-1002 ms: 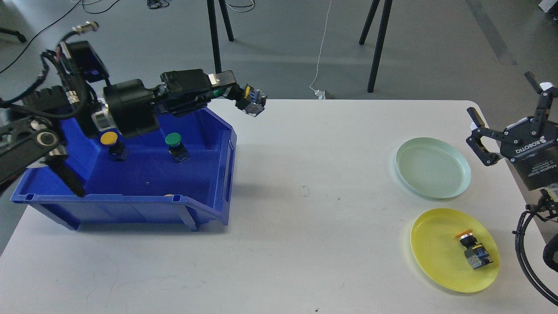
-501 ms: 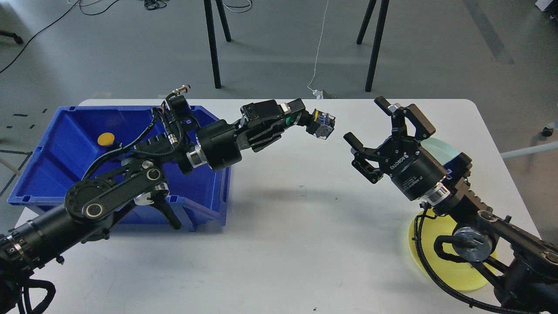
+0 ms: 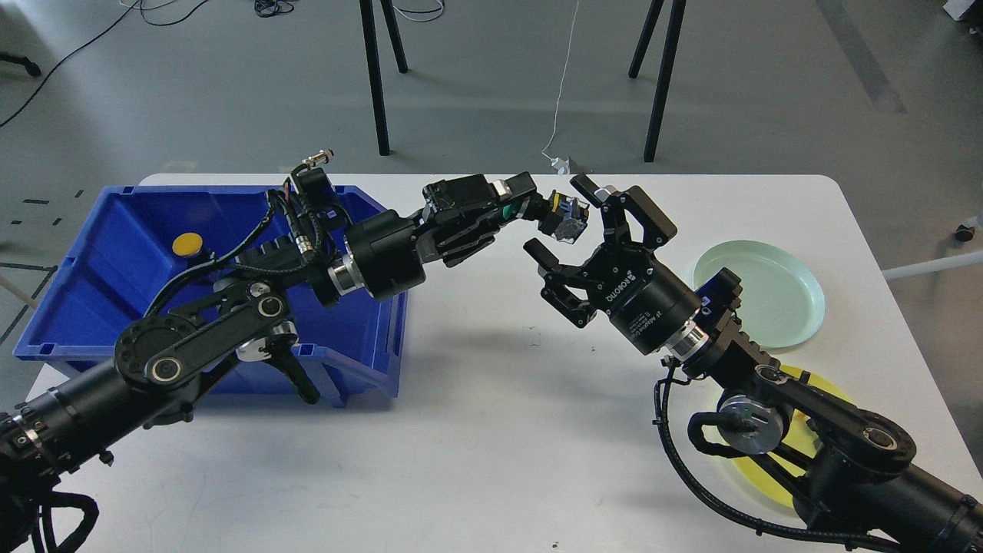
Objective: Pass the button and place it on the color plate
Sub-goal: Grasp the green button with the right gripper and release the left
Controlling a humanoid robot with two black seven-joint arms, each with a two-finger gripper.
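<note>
My left gripper [image 3: 554, 217] holds the button [image 3: 567, 220] above the table [image 3: 491, 430]; my right gripper [image 3: 564, 230] stands wide around it. It looks small, rigid, light; I would grip its blocky body.

The table [image 3: 476, 461] has a smooth, matt white top with faint scuffs. The bin [image 3: 84, 292] at 9 o'clock is moulded blue plastic with a slight sheen. The pale green plate [image 3: 776, 261] at 3 o'clock and the yellow plate [image 3: 795, 449] at 4 o'clock look like smooth, semi-gloss plastic. Both arms carry matt black casings with bare metal rings at the joints; the right gripper [image 3: 564, 223] body is matt black with white lettering. The floor [image 3: 768, 92] is smooth grey, matt.
</note>
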